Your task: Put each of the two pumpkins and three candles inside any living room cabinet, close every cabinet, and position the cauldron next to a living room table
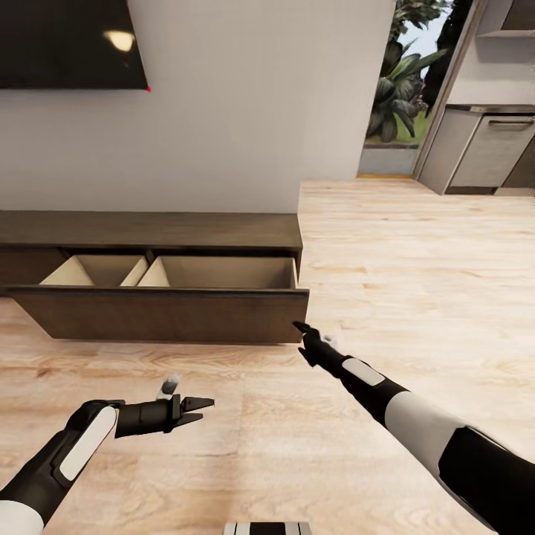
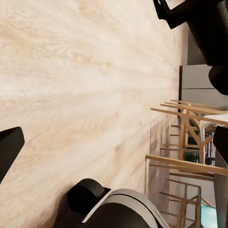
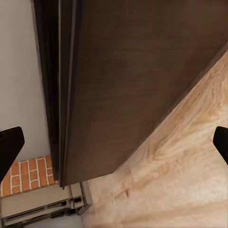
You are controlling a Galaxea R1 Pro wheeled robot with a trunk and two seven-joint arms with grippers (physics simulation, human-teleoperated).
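Left gripper point(image 1: 199, 412) hovers low over the floor point(image 1: 386, 245), fingers apart, empty. Right gripper point(image 1: 301, 328) sits just beside the cabinet's point(image 1: 148, 230) open drawer point(image 1: 167, 312) front corner, fingers spread, empty. Drawer compartments look pale. TV point(image 1: 67, 44) hangs well beyond, above the cabinet.

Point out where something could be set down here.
Both pale wood compartments of the open dark-brown drawer look bare. The light plank floor lies bare right of it. It is tighter by the right hand near the drawer's corner.
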